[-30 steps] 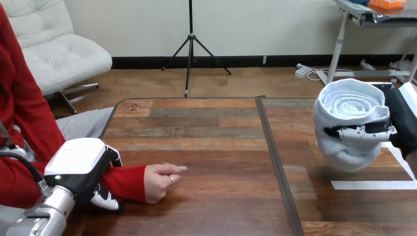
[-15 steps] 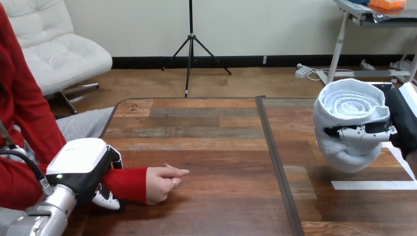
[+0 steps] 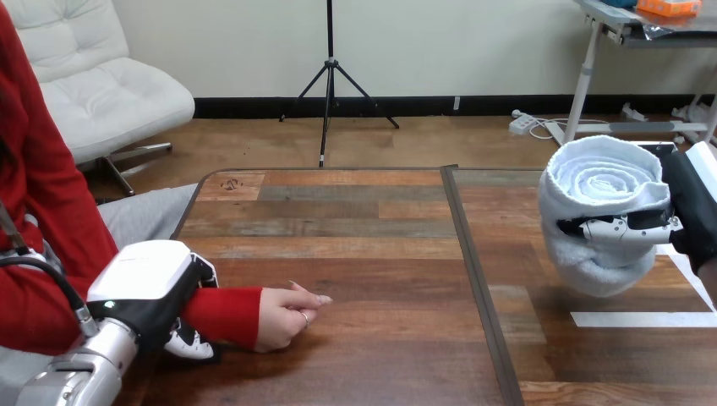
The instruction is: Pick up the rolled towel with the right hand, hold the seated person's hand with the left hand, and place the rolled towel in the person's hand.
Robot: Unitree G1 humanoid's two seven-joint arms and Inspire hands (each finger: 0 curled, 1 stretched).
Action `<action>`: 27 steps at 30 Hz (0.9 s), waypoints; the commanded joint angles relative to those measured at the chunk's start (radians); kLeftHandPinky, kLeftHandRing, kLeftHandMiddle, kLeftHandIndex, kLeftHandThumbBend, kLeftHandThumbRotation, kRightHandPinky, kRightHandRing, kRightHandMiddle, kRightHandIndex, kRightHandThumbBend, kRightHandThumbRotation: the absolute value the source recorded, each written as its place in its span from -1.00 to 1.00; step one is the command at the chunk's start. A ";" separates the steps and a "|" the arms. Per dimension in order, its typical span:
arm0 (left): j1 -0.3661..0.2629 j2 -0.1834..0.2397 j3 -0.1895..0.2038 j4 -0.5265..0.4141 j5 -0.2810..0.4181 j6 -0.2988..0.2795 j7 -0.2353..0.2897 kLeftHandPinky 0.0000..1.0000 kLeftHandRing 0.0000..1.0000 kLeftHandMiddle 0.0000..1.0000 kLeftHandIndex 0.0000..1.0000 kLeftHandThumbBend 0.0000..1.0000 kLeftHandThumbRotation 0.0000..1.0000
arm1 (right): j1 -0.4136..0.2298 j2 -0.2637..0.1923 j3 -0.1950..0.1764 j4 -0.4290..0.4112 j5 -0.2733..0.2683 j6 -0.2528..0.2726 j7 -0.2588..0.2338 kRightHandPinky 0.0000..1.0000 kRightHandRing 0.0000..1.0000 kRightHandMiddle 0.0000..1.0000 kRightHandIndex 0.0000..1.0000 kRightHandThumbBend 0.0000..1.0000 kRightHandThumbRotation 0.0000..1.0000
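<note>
Clamping fingers [image 3: 621, 228] round the towel [image 3: 602, 190], your right hand [image 3: 688, 207] holds it off the tabletop [image 3: 380, 254]. Your left hand [image 3: 148, 292] has its fingers clasped on the person's forearm [image 3: 224, 313] to steady it.

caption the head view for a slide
Right hand holds the rolled towel above the table; left hand clasps the person's forearm.

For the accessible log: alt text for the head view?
The robot's right hand holds a rolled towel above the wooden table; its left hand is curled round the person's forearm, the person's hand resting on the tabletop.
</note>
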 commanded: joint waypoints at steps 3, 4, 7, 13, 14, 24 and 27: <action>-0.035 -0.022 -0.030 0.015 -0.014 -0.001 -0.013 -0.28 -0.19 -0.15 -0.20 0.56 -1.00 | -0.049 -0.006 -0.037 -0.059 0.019 -0.015 -0.025 -0.35 -0.25 -0.16 -0.15 0.64 -1.00; -0.034 -0.023 -0.030 0.015 -0.016 -0.002 -0.012 -0.29 -0.21 -0.16 -0.21 0.55 -1.00 | -0.049 -0.006 -0.037 -0.061 0.020 -0.012 -0.024 -0.34 -0.25 -0.16 -0.15 0.64 -1.00; -0.033 -0.026 -0.030 0.014 -0.019 -0.003 -0.008 -0.34 -0.27 -0.21 -0.23 0.53 -1.00 | -0.049 -0.005 -0.038 -0.062 0.023 -0.011 -0.021 -0.34 -0.25 -0.16 -0.15 0.63 -1.00; -0.031 -0.029 -0.032 0.010 -0.018 0.003 -0.016 -0.36 -0.29 -0.23 -0.25 0.51 -1.00 | -0.051 -0.006 -0.039 -0.052 0.027 -0.026 -0.015 -0.34 -0.24 -0.16 -0.15 0.62 -1.00; -0.031 -0.030 -0.032 0.010 -0.019 0.003 -0.017 -0.36 -0.28 -0.23 -0.25 0.50 -1.00 | -0.051 -0.006 -0.039 -0.052 0.025 -0.027 -0.016 -0.34 -0.25 -0.17 -0.15 0.62 -1.00; -0.032 -0.035 -0.029 0.011 -0.030 0.004 -0.019 -0.34 -0.26 -0.21 -0.24 0.52 -1.00 | -0.051 -0.008 -0.037 -0.058 0.018 -0.011 -0.025 -0.36 -0.26 -0.17 -0.15 0.63 -1.00; -0.033 -0.035 -0.031 0.008 -0.032 0.009 -0.025 -0.33 -0.25 -0.20 -0.23 0.53 -1.00 | -0.050 -0.008 -0.036 -0.060 0.016 -0.007 -0.027 -0.36 -0.25 -0.16 -0.15 0.63 -1.00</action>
